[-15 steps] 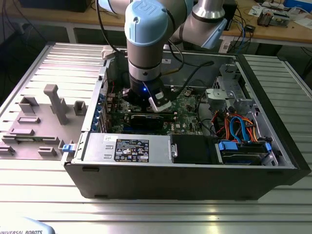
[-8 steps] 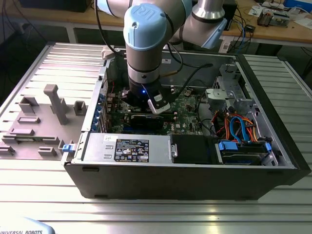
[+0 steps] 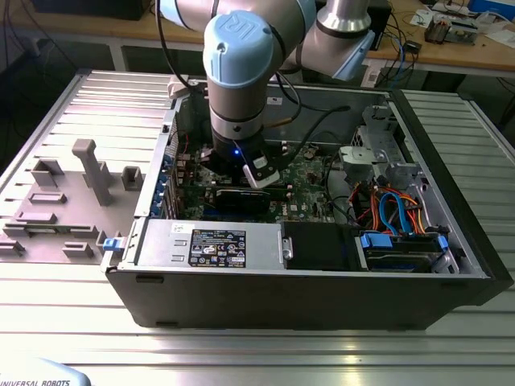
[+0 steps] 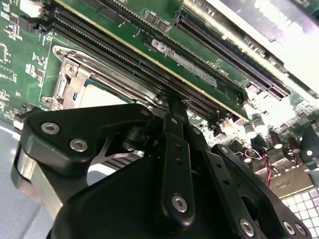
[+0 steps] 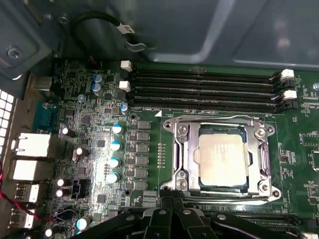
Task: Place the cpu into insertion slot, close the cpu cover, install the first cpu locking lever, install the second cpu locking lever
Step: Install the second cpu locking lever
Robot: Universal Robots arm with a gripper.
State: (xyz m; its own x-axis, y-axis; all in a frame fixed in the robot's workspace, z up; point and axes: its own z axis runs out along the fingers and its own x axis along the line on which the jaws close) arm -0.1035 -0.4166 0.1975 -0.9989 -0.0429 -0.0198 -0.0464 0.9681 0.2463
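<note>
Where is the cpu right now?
In the first wrist view the cpu lies inside the insertion slot on the green motherboard, framed by the silver cpu cover, beside the long memory slots.

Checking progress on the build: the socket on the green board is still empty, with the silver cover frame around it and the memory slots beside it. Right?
Not empty. In the first wrist view the cpu already sits in the socket, showing through the window of the cover. The memory slots do run beside it on the board.
</note>
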